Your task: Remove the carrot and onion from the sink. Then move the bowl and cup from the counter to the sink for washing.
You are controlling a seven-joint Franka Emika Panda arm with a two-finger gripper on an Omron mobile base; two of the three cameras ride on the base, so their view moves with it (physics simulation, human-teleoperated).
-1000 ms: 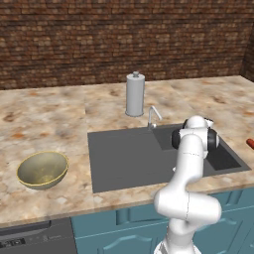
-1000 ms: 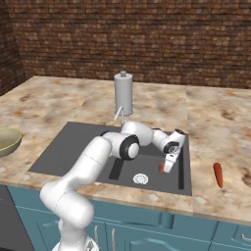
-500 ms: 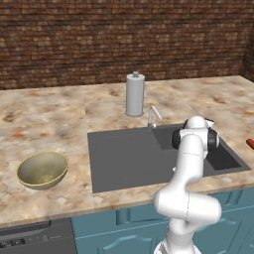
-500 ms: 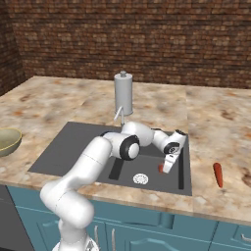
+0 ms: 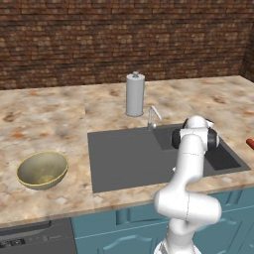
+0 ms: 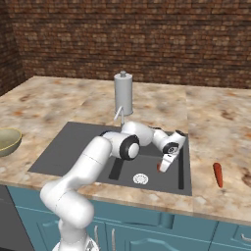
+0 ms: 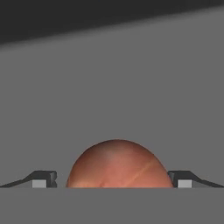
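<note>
Reaching down into the deep basin of the sink (image 6: 73, 147), the claw (image 6: 164, 165) hangs with its jaws spread wide, grasping nothing. In the hand view the two fingertips (image 7: 43, 179) stand at either side of the onion (image 7: 118, 165), one at 9 o'clock of it and one at 3 o'clock, the first with a gap of grey basin floor between it and the reddish-brown ball, the second right against the ball's edge. In the right base view the onion (image 6: 159, 167) peeks out as a small red spot just at the claw's tip, at 2 o'clock from the white round drain (image 6: 140, 179) and near it.

The arm bends over the sink's front edge, elbow above the deep basin and wrist low in the basin. From the left base view the sink (image 5: 124, 158) lies as a dark panel and the arm hides most of the basin.

The carrot (image 6: 218, 175) lies on the bench (image 6: 211, 122) at 3 o'clock of the sink, outside it and apart from its rim; in the left base view its tip shows at the right edge (image 5: 250, 144). The faucet (image 5: 154, 116) stands at the sink's 12 o'clock rim, with a grey cylinder canister (image 5: 135, 94) just behind it. The bowl (image 5: 42, 170) sits upright on the bench (image 5: 49, 119) at 9 o'clock of the sink, well apart from it.
</note>
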